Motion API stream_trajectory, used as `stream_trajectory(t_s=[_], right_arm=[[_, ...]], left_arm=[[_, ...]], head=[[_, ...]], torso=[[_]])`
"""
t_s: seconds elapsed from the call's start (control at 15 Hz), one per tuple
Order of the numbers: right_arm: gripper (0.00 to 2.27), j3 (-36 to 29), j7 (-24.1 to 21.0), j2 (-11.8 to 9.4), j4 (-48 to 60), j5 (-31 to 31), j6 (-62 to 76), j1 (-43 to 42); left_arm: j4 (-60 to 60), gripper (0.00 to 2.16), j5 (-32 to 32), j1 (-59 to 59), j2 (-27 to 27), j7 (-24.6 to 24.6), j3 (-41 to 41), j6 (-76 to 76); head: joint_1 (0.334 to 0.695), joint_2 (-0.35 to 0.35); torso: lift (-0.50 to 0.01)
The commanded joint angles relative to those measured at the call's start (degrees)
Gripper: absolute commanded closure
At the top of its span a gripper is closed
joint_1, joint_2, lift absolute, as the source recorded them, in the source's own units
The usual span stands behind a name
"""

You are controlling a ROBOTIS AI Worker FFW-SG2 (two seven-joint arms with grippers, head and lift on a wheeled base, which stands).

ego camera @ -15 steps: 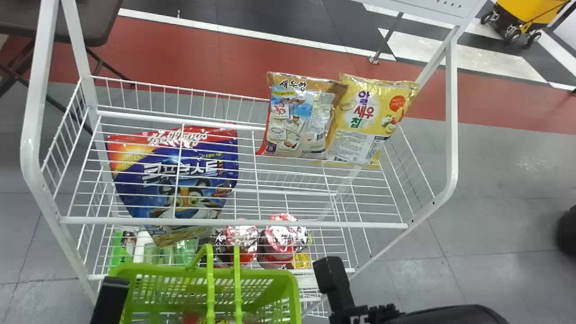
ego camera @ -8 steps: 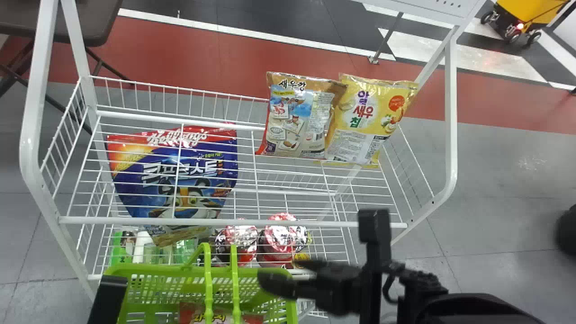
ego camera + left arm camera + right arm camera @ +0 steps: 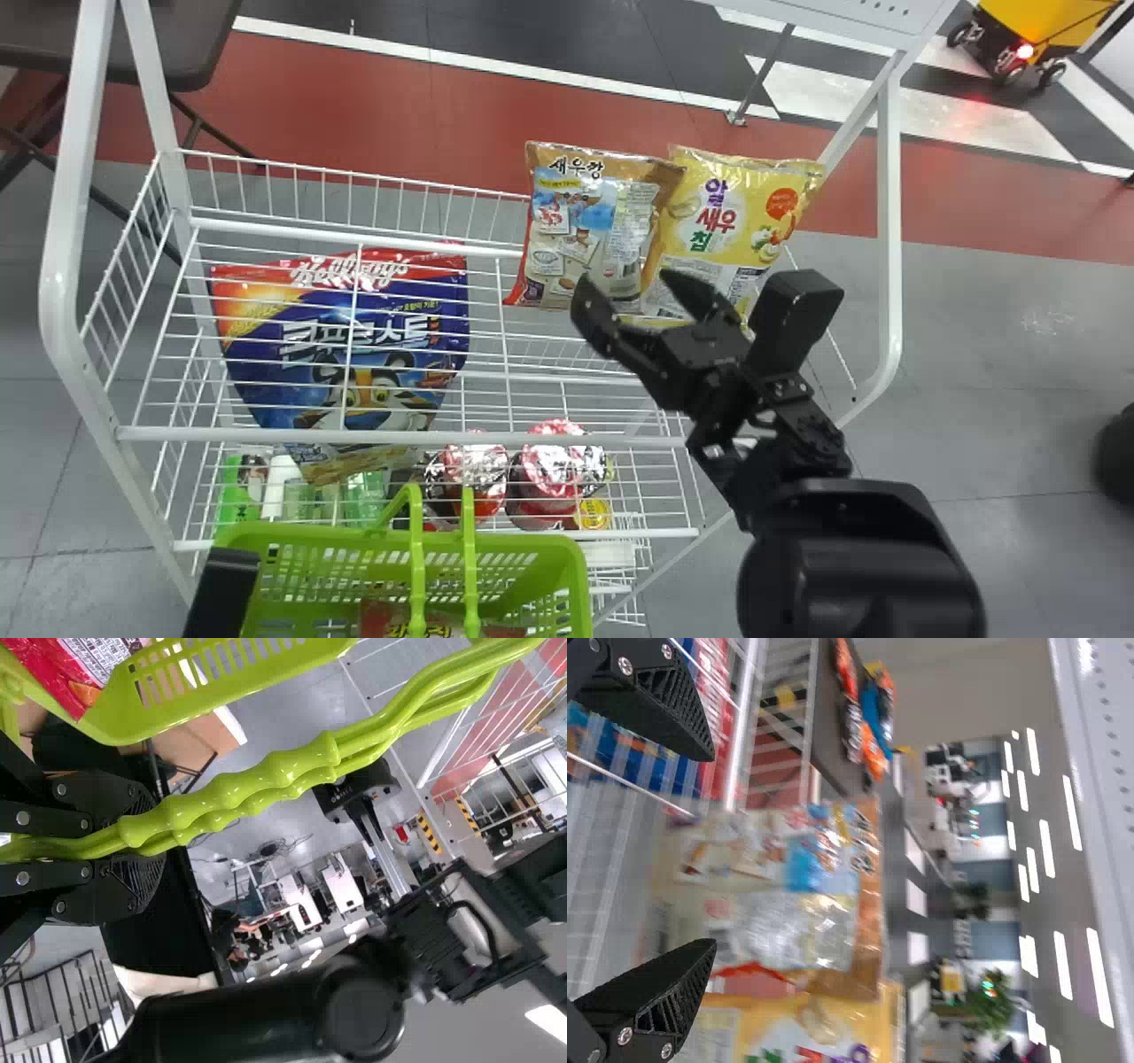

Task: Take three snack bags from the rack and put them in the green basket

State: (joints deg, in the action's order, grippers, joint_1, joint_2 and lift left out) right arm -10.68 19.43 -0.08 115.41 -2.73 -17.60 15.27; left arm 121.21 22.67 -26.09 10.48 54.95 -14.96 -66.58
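While right gripper gapes, snack bags ahead, rack rail behind

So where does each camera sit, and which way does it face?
On the head: looking forward and down at the rack; right claw and left arm show.
On the left wrist: past the left claw, shut on the basket handle, into the room.
On the right wrist: past its open claw to the brown and yellow bags, which the head view shares.
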Motion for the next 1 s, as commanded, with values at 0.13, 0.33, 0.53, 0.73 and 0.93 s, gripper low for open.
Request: stream_trajectory(t_s=[0.13, 0.33, 0.53, 0.73, 0.93], right_arm=[[0.10, -0.83, -0.09, 0.14, -13.81, 2.38, -1.52, -13.16], [1.65, -0.39, 5.01, 0.14, -16.09, 3.44, -4.86, -15.18], [2.13, 0.22, 7.82, 0.14, -15.30, 3.79, -8.37, -15.10], [2.16, 0.13, 8.26, 0.14, -11.26, 3.17, -9.61, -12.55], [2.16, -1.10, 9.05, 0.14, -3.26, 1.15, -14.35, -8.68]], left_arm=[[-0.54, 1.67, 0.09, 0.16, 0.06, 0.16, 0.45, 0.00], [-0.72, 1.67, 0.09, 0.33, 0.15, 0.07, 0.63, 0.00], [-0.80, 1.67, 0.18, 0.69, 0.15, -0.01, 0.54, -0.18], [-0.80, 1.67, 0.18, 0.69, 0.24, -0.01, 0.37, -0.18], [-0.80, 1.67, 0.27, 0.60, 0.24, -0.19, 0.98, -0.18]], head=[[0.695, -0.350], [0.695, -0.350], [0.695, -0.350], [0.695, -0.350], [0.695, -0.350]], torso=[[-0.012], [-0.012], [-0.012], [-0.011], [-0.011]])
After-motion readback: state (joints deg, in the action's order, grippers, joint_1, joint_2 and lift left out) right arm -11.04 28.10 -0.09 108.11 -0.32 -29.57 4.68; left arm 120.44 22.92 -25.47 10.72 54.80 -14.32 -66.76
